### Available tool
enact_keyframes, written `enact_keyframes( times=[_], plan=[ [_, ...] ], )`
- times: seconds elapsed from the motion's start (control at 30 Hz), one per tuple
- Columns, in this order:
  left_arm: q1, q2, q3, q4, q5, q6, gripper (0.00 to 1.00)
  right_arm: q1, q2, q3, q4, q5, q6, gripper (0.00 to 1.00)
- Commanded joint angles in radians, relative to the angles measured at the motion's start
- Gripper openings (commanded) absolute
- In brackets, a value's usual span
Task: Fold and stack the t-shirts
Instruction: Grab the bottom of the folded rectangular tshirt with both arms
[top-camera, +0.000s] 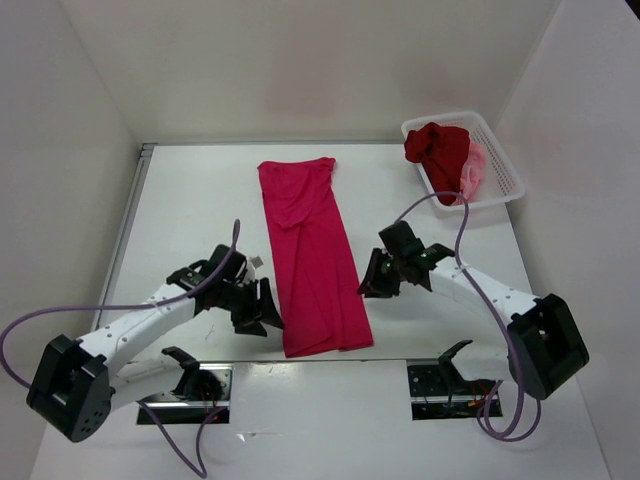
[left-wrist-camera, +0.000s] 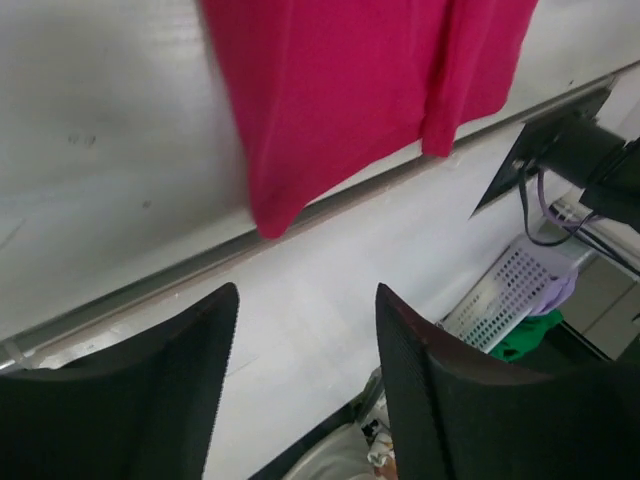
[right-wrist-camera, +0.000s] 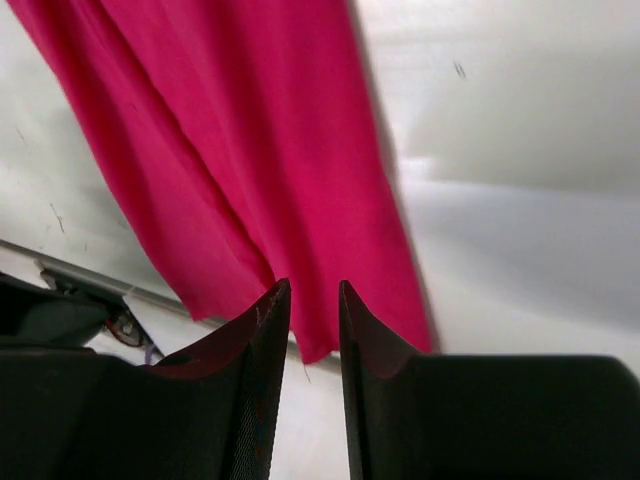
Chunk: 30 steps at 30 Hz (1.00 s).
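The crimson-pink shirt (top-camera: 310, 255) lay flat down the middle of the worktop (top-camera: 200, 200), already narrowed into a long strip. Its collar end pointed toward the far edge, and its hem reached almost to the seam along the near edge. The dark red shirt (top-camera: 438, 150) and the light pink shirt (top-camera: 476, 170) sat bundled together in the white basket (top-camera: 505, 185) at the far right corner, well apart from the strip.

The left pincer (top-camera: 258, 308) hung just beside the strip's left side near the hem, its jaws wide apart with nothing between them. The right pincer (top-camera: 378, 275) stood just beside the strip's right side, a little farther up, its jaws parted by only a narrow slit and also empty.

The step in hand looked like the crosswise fold, bringing the hem up toward the collar. To do it well, each pincer would need to pinch one hem corner through all the layers. The pair should then rise together and travel evenly toward the far edge, so that the strip doubles squarely without skewing.

Open worktop lay on both sides of the strip and beyond its collar end. The hem sat close to the near seam, so a low approach there risked catching that edge. The basket stood off the fold's path.
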Motion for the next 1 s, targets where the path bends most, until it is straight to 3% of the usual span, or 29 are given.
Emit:
enact_keyframes(
  times=[0.0, 0.2, 0.37, 0.6, 0.8, 0.97],
  plan=[
    [-0.012, -0.042, -0.064, -0.005, 0.074, -0.077, 0.67, -0.008, -0.079, -0.053, -0.036, -0.052, 0.122, 0.32],
    [-0.055, -0.053, -0.159, 0.105, 0.091, -0.155, 0.67, -0.008, -0.148, -0.119, -0.075, -0.046, 0.186, 0.32],
    [-0.074, 0.015, -0.138, 0.148, 0.053, -0.152, 0.67, -0.008, -0.197, -0.188, -0.066, -0.068, 0.249, 0.32],
    [-0.084, 0.128, -0.098, 0.203, -0.026, -0.128, 0.56, 0.006, -0.277, -0.294, -0.055, -0.078, 0.320, 0.27],
    [-0.135, 0.191, -0.098, 0.275, -0.057, -0.172, 0.55, 0.043, -0.375, -0.397, -0.035, -0.100, 0.397, 0.27],
    [-0.218, 0.237, -0.098, 0.308, -0.069, -0.209, 0.55, 0.052, -0.398, -0.428, 0.006, -0.109, 0.409, 0.36]
  ],
)
